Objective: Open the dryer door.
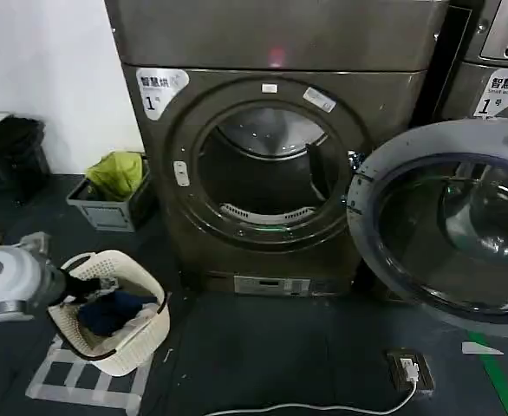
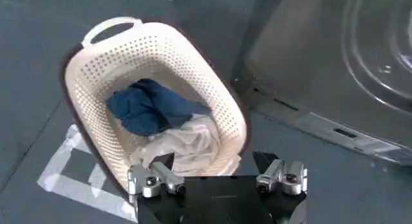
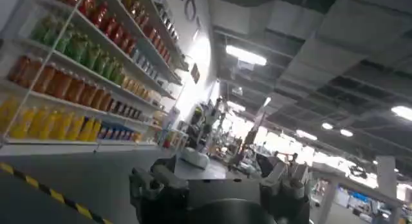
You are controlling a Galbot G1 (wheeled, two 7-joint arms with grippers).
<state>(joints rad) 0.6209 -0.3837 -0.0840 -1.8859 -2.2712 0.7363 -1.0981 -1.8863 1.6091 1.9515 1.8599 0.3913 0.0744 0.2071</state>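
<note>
A laundry-like mock-up in a large hall: numbered dryer (image 1: pixel 271 165), neighbouring machine (image 1: pixel 497 69), laundry basket (image 1: pixel 141 334), stocked shelves (image 3: pixel 84 71).

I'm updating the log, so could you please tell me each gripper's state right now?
Left gripper: open, empty, above the laundry basket.
Right gripper: open, holding nothing, pointed away towards shelves.

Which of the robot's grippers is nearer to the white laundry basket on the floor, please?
Left. The left gripper hangs open just above the laundry basket, at its rim. The right gripper points away toward shelves of bottles, with no basket near it.
</note>
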